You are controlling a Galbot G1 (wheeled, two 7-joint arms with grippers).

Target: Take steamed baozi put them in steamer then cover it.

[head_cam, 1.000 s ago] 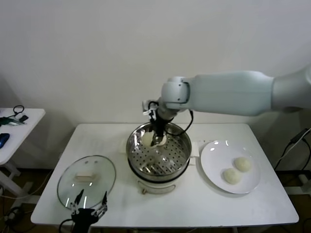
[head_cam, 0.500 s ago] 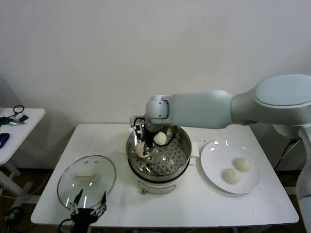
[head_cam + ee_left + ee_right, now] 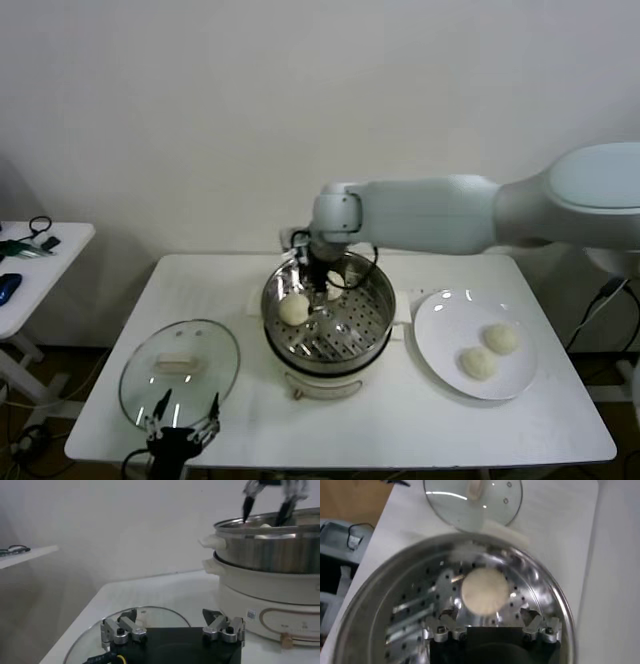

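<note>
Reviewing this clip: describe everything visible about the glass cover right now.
The cover is a round clear glass lid with a thin metal rim and a cream-white oblong handle at its centre. It lies flat, handle up, on the white table, on the robot's left, apart from the steamer. Light glints on the glass, and small holes show in it in the right wrist view. The open left pincer hovers at its near edge; contact cannot be told.
</note>
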